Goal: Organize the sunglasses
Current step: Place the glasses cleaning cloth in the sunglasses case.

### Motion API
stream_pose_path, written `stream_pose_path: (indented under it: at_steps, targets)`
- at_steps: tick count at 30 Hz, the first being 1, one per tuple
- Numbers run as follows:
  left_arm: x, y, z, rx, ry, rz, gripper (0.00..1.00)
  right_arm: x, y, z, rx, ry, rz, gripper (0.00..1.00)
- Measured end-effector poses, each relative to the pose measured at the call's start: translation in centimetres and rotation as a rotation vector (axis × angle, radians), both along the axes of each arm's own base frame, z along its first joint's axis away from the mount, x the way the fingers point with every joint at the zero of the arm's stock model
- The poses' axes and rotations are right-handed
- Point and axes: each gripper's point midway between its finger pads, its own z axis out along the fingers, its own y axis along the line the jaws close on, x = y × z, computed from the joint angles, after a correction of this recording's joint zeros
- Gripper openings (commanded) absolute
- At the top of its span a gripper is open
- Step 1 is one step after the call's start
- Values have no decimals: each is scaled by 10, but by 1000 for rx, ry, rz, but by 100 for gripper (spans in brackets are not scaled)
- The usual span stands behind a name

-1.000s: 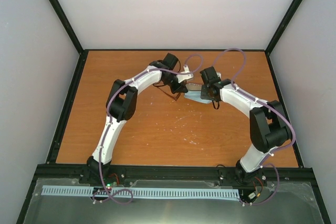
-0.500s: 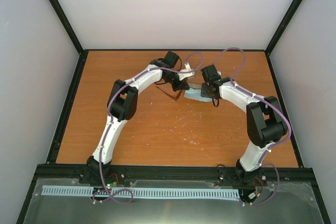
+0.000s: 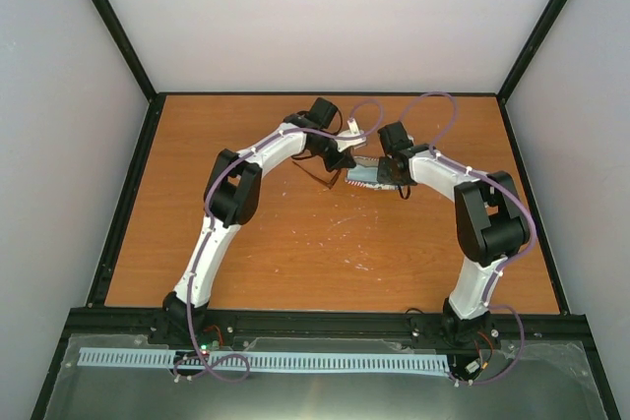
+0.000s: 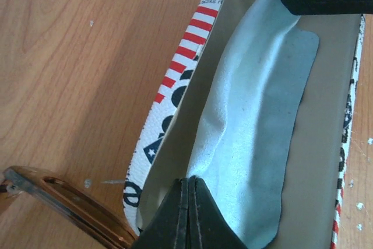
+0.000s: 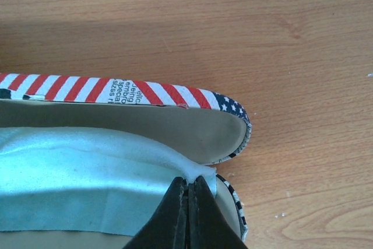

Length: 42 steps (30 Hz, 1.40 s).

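We find the left gripper (image 4: 189, 183) with its fingers pressed together on one end of a light blue soft cloth (image 4: 250, 121), which sits inside an open oblong case printed with red-and-white stripes and stars (image 4: 175, 80). The right gripper (image 5: 187, 183) is likewise closed, pinching the opposite end of that cloth. The reddish-brown thin-framed sunglasses (image 4: 76, 205) lie on the orange-brown wooden table (image 4: 70, 56), outside the case wall. They are just beside the left gripper, on its side away from the right gripper, and neither gripper touches them.
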Motion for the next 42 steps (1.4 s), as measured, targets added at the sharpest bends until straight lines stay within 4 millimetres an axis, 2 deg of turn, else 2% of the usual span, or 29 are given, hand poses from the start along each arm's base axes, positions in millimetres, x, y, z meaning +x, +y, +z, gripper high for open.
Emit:
stream_pose_path:
  at_steps: [10, 20, 28, 42]
  targets:
    - [8, -5, 3, -11, -41, 11, 0, 11, -2, 6, 2, -33, 5, 3]
    - [12, -7, 4, -5, -64, 24, 0, 19, -5, -6, 2, -8, 11, 3]
    - [17, -5, 3, 10, -84, 41, 1, 26, -4, 0, 6, -23, 19, 3]
    - [23, -6, 2, 1, -110, 66, 1, 28, -4, 1, 6, -31, 27, 3]
